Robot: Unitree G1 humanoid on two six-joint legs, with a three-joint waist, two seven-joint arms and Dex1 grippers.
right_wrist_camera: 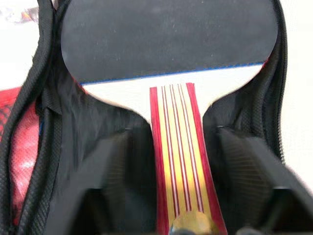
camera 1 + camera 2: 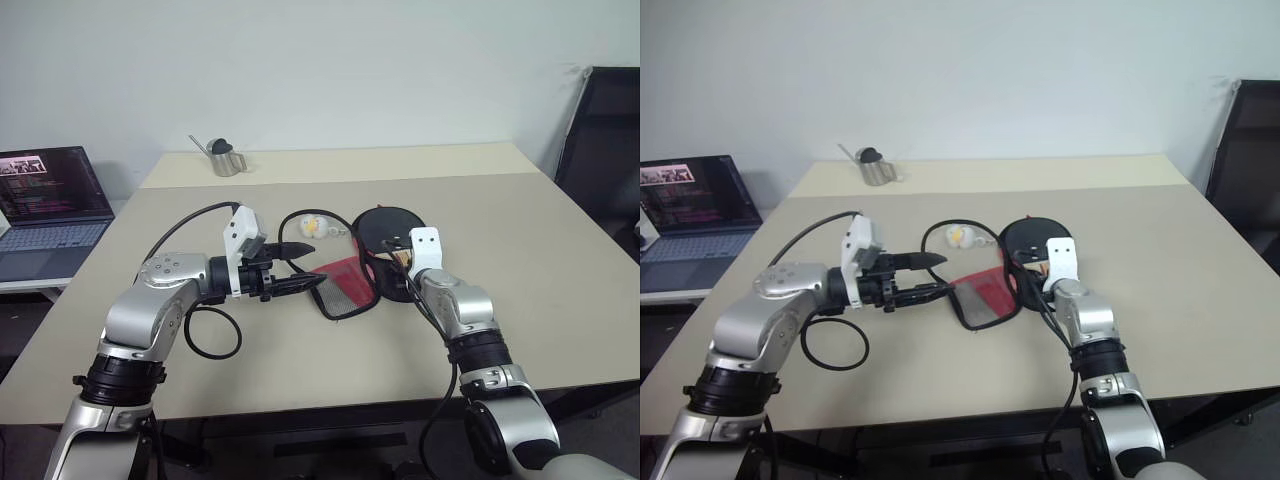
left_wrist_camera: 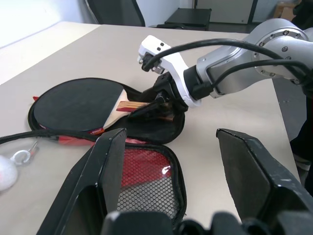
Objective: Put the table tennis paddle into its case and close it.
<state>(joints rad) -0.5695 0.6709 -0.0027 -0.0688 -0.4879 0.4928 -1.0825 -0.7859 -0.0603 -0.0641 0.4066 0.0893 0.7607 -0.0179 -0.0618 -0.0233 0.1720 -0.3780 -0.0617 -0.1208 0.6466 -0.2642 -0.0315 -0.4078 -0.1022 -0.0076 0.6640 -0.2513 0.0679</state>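
Right gripper (image 1: 178, 181) fingers are spread beside the table tennis paddle (image 1: 168, 39) handle, unheld; the paddle could be dislodged from the case (image 3: 156, 183) on withdrawal.

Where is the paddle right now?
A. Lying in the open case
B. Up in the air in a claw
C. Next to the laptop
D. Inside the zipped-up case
A. The paddle lies in the open case, whose flap is folded aside on the table.
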